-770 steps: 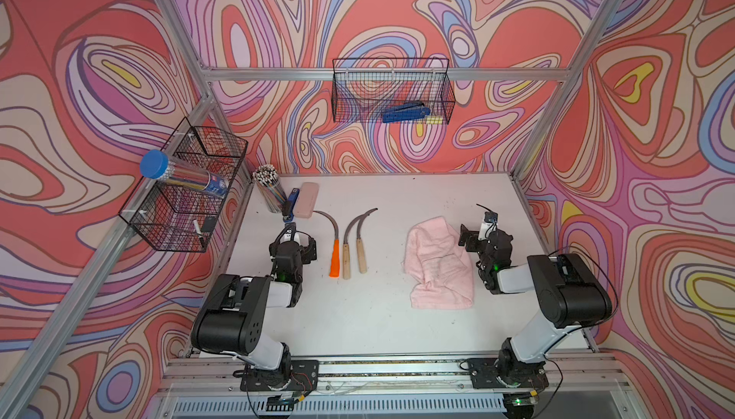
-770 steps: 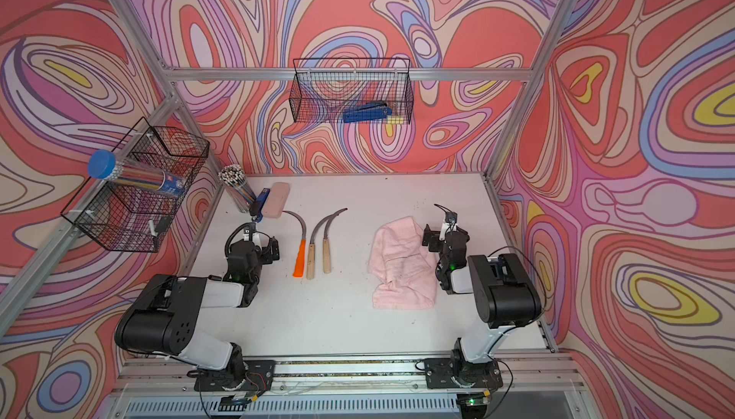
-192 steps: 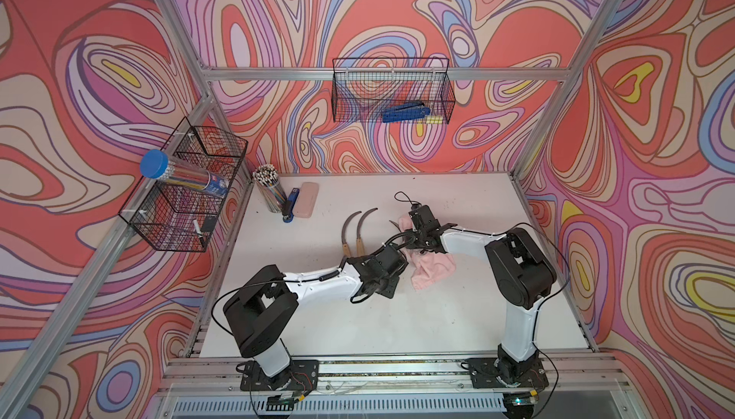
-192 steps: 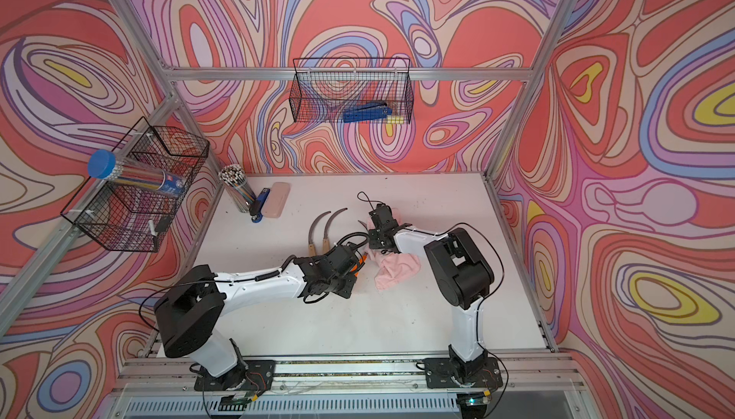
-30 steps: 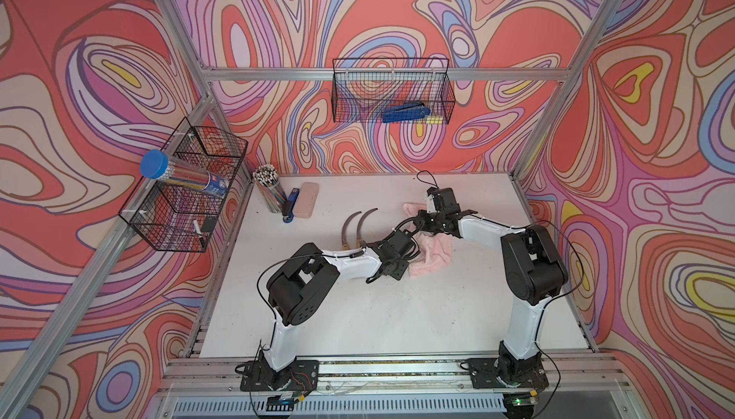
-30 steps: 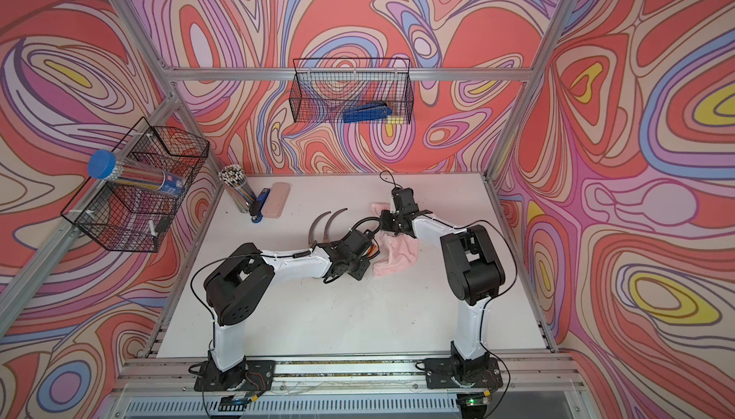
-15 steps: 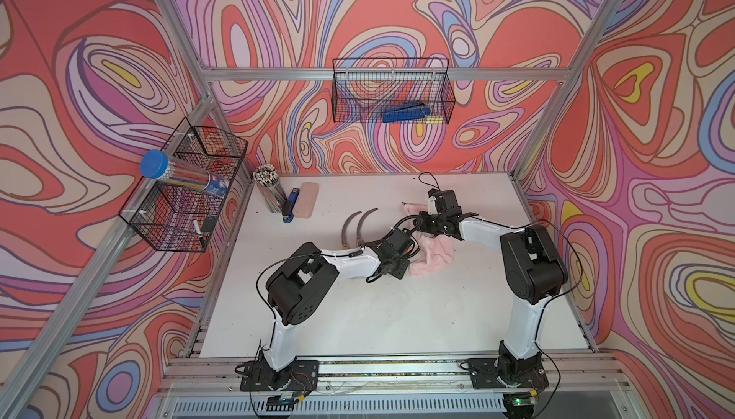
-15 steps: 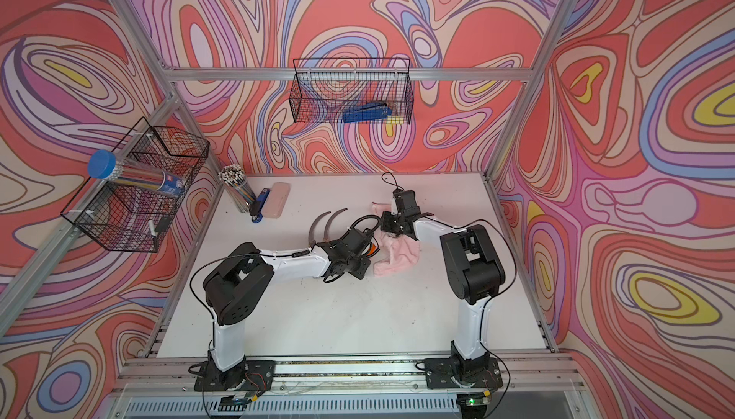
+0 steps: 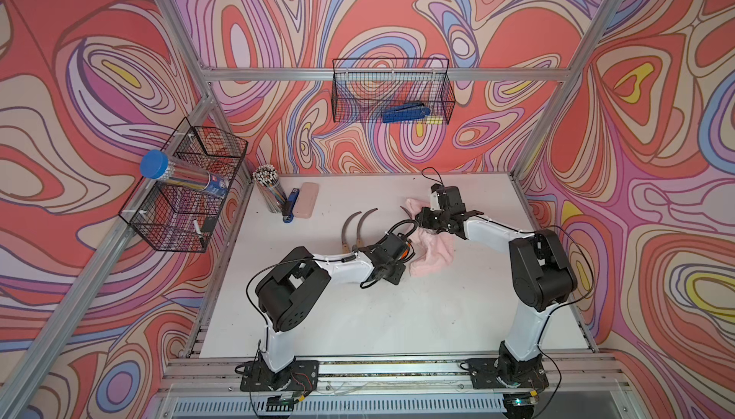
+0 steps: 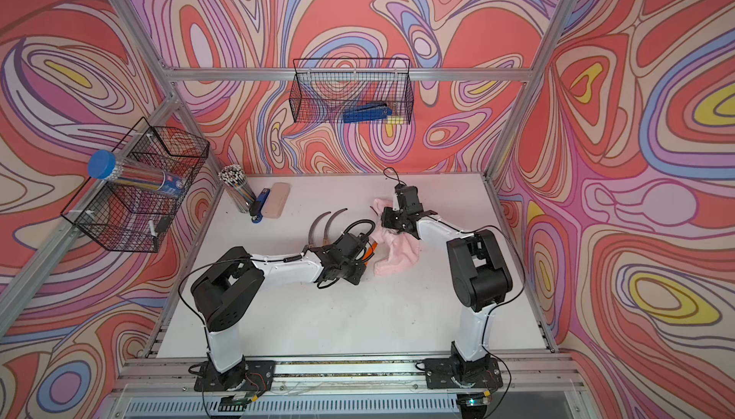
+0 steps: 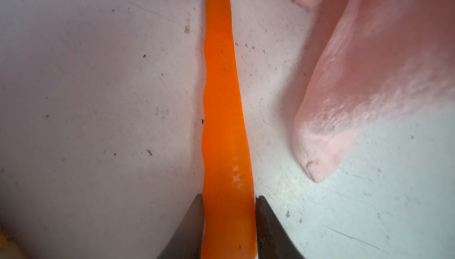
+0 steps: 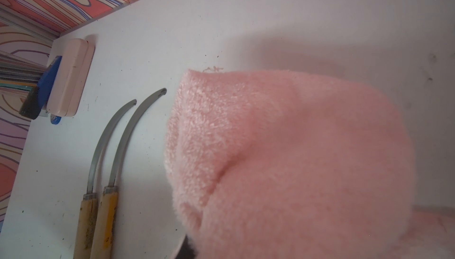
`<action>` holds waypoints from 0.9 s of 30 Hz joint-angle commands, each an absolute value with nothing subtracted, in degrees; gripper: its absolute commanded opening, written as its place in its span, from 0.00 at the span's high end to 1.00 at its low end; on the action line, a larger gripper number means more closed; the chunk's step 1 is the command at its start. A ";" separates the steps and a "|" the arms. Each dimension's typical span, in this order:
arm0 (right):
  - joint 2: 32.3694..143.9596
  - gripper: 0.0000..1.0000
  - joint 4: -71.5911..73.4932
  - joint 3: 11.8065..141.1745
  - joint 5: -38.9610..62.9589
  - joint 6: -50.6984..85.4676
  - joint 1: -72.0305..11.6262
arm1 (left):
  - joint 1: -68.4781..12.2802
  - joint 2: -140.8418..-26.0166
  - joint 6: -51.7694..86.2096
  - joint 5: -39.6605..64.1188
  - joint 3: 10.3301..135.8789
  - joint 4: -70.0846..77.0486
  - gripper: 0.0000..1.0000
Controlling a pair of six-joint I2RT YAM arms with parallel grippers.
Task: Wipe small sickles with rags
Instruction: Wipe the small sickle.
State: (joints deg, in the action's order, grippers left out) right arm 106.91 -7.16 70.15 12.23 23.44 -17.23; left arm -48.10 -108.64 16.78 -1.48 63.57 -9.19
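Left gripper (image 11: 229, 223) is clamped on the orange-handled sickle (image 11: 222, 85) by its handle, low over the table (image 9: 358, 317), apparently to steady the blade for wiping. Right gripper (image 9: 426, 223) is closed on the bunched pink rag (image 12: 295, 159), which covers the blade. Two wooden-handled sickles (image 12: 105, 216) lie side by side nearby.

I drive two matching arms. My left arm (image 9: 342, 267) and right arm (image 9: 489, 234) each have glossy white, tube-like links joined by chunky black joint housings (image 9: 543, 273). Thin black cables (image 9: 401, 221) loop at the wrists and run along each arm. Each arm stands on a black base plate (image 9: 306, 373) with small coloured wires, mounted on a silver rail (image 9: 397, 371). The left gripper (image 11: 229, 220) has dark, wedge-shaped fingertips (image 11: 270, 228).
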 commanded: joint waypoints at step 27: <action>106.47 1.00 -7.03 69.13 11.37 21.12 -17.44 | -53.00 -112.41 17.03 -11.02 65.87 -22.50 0.95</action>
State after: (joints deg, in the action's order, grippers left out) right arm 106.19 -8.49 69.60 8.58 22.68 -17.23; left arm -52.84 -111.96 16.60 -12.64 68.84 -15.44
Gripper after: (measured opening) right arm 0.146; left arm 0.327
